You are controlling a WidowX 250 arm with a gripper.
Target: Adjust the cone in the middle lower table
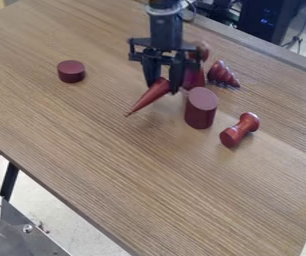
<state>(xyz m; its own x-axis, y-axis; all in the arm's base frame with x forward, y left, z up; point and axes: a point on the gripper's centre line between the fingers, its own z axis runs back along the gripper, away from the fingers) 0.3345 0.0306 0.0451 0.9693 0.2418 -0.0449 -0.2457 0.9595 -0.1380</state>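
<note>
Okay so the messy bit first: right behind the gripper [163,89] it's kinda hard to read. There's a dark red piece [194,79] just beside the jaws, on the right of the view, and its upper part is blocked by the gripper's hardware, so I can't tell its full shape. Same deal with a rounded reddish piece [203,50] up behind the jaws, partly covered too. The arm's upper end gets cut off by the top edge of the view.

As for the jaws, they point down and stand only a little way apart, about as far as the thick end of the slim red cone [149,97] lets them. That end sits between them, touching on both sides, so yeah, they've got hold of it. The cone slants out from the jaws, its point down and toward the left of the view. Can't really tell if that point touches the table [115,165].

A tall cylinder [200,109] stands near the jaws, to their lower right, with a dumbbell-shaped piece [240,130] lying further out past it. A ridged cone [222,75] lies right of the jaws, and a short cylinder [71,71] is well apart from them on the left.
</note>
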